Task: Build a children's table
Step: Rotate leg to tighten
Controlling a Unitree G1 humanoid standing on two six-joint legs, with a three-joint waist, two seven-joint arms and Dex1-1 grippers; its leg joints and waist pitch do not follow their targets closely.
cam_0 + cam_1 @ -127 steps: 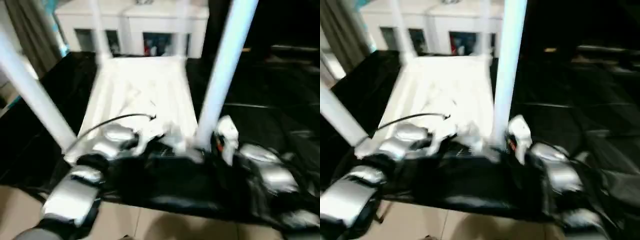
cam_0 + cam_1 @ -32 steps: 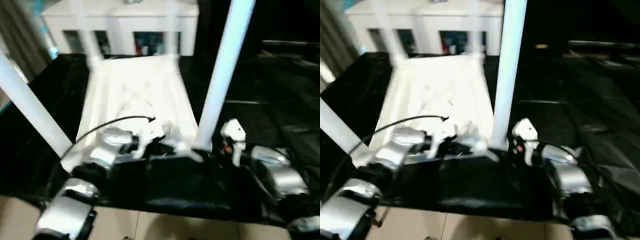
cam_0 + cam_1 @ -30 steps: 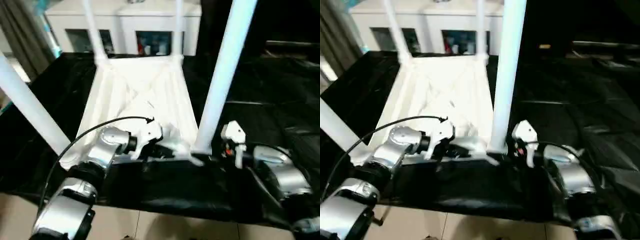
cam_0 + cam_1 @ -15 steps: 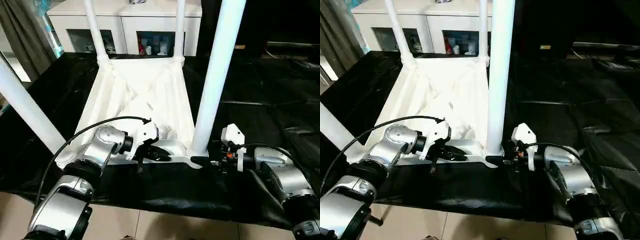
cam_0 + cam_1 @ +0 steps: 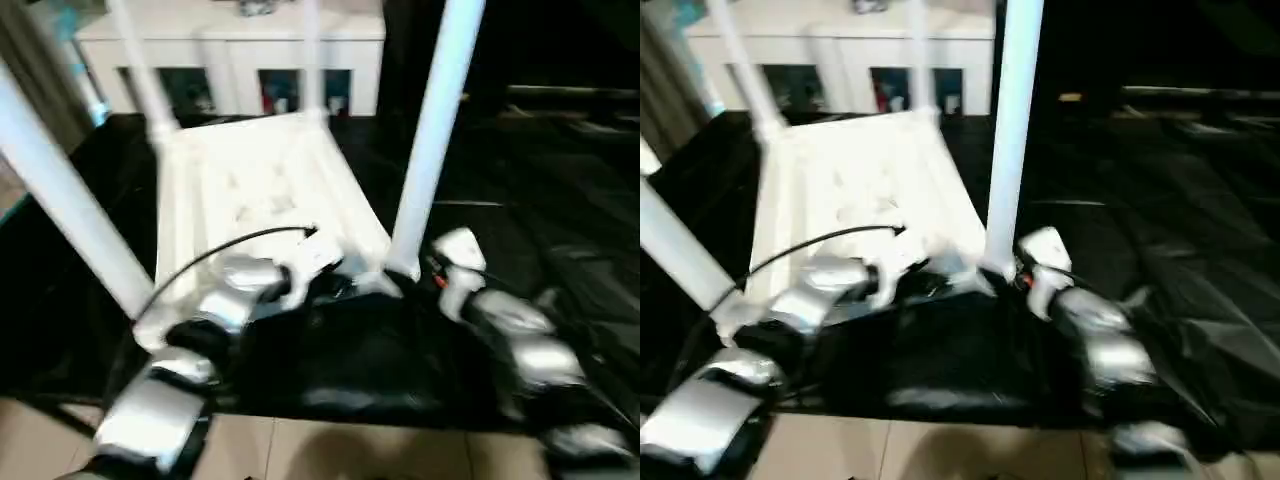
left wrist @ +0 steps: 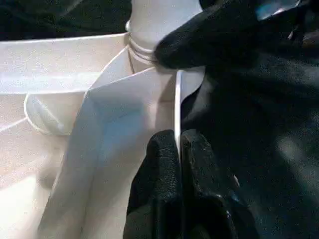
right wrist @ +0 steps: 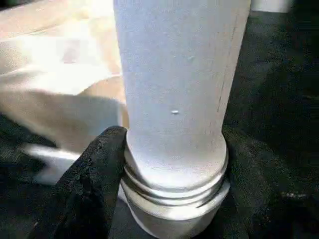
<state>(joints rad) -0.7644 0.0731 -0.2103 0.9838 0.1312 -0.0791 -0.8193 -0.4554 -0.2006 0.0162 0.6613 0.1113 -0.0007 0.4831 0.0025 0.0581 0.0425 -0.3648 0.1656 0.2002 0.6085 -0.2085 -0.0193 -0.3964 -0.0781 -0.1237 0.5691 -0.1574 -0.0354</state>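
White plastic, the children's table (image 5: 250, 190) lies upside down on the black-sheeted surface (image 5: 540, 210), legs pointing up. The left gripper (image 6: 178, 149) is pinched tight on the top's thin edge, while the right gripper (image 7: 169, 184) clasps the base of the near right leg (image 7: 177, 84), one finger on either side.

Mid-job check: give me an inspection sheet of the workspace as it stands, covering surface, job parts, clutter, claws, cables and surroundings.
Surface: large table under a black sheet, wrinkled on the robot's right.
Job's things: small white plastic children's table lying upside down, ribbed underside up; four white tube legs stand in its corner sockets, the near right leg upright.
Clutter: nothing seen.
Claws: left claw shut on the table top's thin near edge; right claw around the near right leg's ringed base, one black finger on each side.
Cables: thin black cable arcing over the left forearm.
Surroundings: white cabinet with glass doors behind; grey curtain at far left; beige floor in front.
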